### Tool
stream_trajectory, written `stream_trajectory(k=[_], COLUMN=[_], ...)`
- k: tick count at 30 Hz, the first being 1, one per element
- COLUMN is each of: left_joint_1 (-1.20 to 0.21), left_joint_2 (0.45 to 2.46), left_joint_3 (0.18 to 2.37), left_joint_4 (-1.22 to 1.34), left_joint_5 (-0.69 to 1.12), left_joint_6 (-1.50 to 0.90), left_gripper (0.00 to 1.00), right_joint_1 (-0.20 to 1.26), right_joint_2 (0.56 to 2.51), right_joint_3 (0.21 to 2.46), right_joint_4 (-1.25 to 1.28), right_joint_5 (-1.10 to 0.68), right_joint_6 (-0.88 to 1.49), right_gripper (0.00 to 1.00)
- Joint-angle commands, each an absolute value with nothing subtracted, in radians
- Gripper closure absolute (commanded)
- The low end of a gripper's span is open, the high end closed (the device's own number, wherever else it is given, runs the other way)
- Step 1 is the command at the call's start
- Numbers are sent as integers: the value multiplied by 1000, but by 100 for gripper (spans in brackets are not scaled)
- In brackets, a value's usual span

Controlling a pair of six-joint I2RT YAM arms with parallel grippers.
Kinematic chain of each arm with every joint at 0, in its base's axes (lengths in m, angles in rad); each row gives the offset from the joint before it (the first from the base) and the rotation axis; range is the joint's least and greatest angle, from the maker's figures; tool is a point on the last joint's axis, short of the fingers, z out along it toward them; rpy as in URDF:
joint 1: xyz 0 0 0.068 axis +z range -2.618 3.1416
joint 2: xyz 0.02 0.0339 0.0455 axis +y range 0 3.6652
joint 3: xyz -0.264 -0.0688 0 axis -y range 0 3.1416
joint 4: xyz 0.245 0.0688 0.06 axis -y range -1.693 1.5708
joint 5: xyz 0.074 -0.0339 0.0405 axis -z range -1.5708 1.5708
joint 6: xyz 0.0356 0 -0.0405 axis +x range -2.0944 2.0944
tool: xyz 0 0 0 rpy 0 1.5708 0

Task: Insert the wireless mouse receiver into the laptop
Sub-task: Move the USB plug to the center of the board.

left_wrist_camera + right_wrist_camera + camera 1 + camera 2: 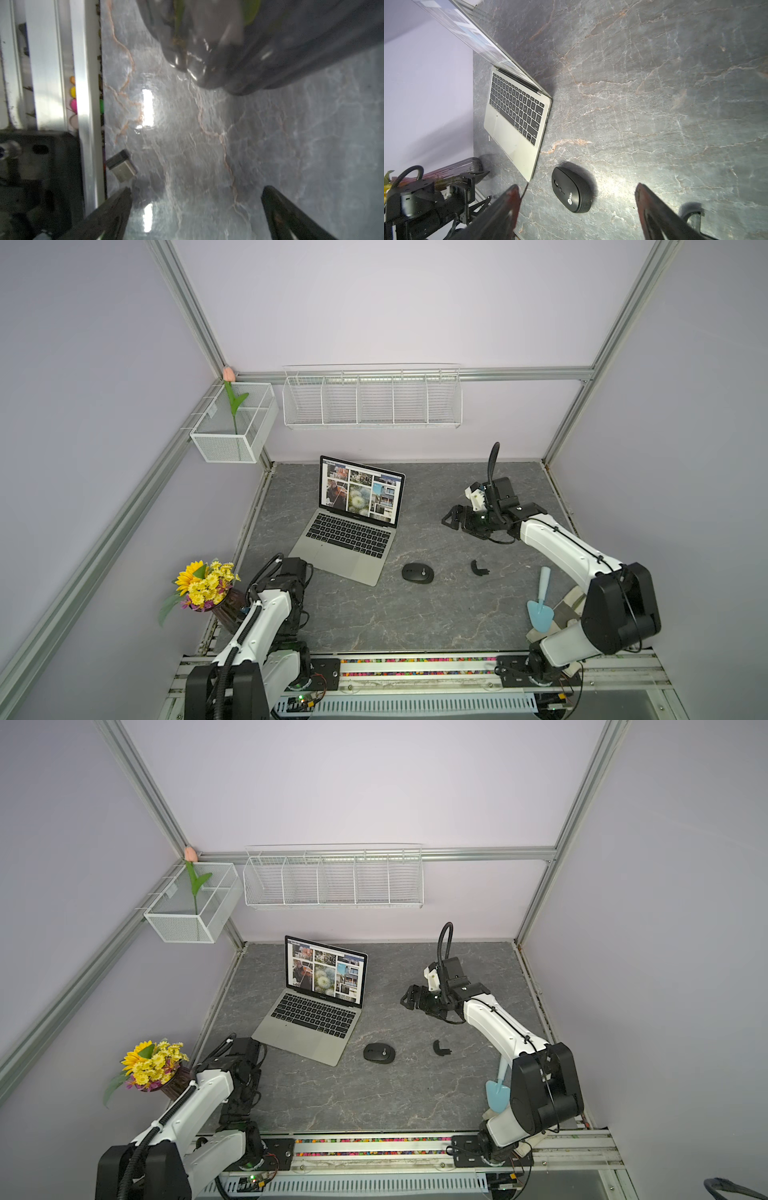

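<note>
Left wrist view: receiver [121, 166] lies at the bench [207, 145] edge by the rail [89, 104], just outside the wide-open left hand [197, 199]. One clumsy nudge could knock it off; right hand [451, 519] open too.

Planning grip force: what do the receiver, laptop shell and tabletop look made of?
Wireless mouse receiver: silvery plug with sheen, likely metal; dark cap, probably plastic.
Laptop: matte silver-grey shell, looks like aluminium.
Tabletop: grey veined stone look, glossy, mirroring lights; possibly laminate.
</note>
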State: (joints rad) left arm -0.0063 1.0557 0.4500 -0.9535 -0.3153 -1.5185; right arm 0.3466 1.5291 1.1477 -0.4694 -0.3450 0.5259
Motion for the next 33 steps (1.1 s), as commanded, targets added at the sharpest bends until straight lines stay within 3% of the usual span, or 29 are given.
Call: stream_trajectory(k=[1,13,20,29,33], left_joint_1=[24,118,241,245,241], left_joint_2=[1105,1089,1079,1149,1200], left_joint_3=[496,500,428,456,508], left_joint_4=[-961,-983,-921,-862,-812], left_joint_5=[-344,-349,-271,-227,-112], left_joint_6=[-1472,-1401,-1352,-1314,-1264], left_gripper=[1,0,0,1,1], right_joint_1=[344,344,344,345,343], right_joint_2=[1526,1522,1525,1519,1511], right_joint_3=[1179,1181,1189,1203,1200], right_joint_4=[-499,-518,-529,-549,-553], right_joint_5=[-336,-311,-299,-279,-269], right_joint_6=[496,497,481,468,468], right_gripper=[11,11,11,11,11])
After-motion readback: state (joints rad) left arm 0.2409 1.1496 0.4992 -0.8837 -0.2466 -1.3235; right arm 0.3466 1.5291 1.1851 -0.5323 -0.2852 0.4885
